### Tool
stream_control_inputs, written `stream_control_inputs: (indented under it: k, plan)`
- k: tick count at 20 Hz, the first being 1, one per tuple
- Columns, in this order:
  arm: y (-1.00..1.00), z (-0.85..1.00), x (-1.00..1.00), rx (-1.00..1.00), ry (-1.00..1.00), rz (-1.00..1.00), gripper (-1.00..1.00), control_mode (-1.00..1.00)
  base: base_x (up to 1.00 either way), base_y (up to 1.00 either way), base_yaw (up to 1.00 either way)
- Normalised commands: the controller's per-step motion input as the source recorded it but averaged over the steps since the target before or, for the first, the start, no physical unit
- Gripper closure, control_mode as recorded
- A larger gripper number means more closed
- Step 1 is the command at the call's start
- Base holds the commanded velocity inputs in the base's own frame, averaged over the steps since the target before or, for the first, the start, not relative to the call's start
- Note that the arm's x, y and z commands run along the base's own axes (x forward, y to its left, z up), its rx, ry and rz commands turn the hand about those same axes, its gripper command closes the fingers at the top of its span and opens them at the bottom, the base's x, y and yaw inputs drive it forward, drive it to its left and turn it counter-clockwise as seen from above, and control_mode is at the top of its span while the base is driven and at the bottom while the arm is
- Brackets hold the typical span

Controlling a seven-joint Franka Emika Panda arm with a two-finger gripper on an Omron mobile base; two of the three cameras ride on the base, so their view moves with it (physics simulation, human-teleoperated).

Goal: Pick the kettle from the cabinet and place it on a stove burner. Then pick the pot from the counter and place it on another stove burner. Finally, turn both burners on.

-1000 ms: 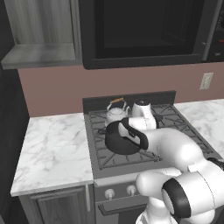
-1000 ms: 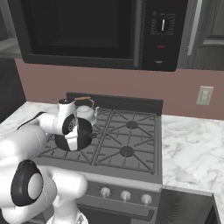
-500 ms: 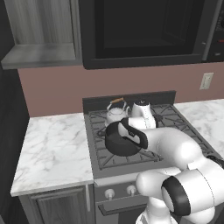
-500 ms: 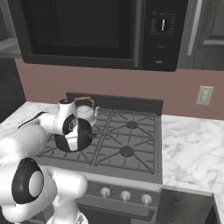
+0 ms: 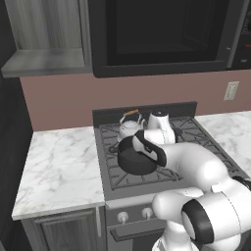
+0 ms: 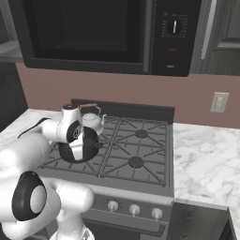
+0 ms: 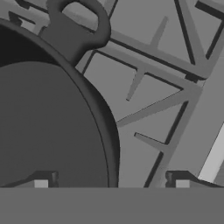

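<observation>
End effector open astride pot rim.

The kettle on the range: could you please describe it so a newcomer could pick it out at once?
Below the black microwave sits the gas range. The kettle stands on its rear left burner, behind the wider dark pot. It alone is silvery-white, with an arched wood-topped handle.

We see a black microwave mounted above the range, against a dusty-pink back wall. A pale outlet plate sits on that wall, right of the range and below the microwave.
</observation>
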Motion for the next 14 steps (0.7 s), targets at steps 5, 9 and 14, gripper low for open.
stream_control_inputs:
  k: [5,9,14]
  plan:
    - [0.00,0.32,-0.16,0.00,-0.01,0.00,-1.00,-1.00,0.00,0.00,0.00]
    - [0.00,0.23,-0.26,0.00,0.00,0.00,-1.00,-1.00,0.00,0.00,0.00]
    - [-0.02,0.25,-0.31,0.00,0.00,0.00,-1.00,-1.00,0.00,0.00,0.00]
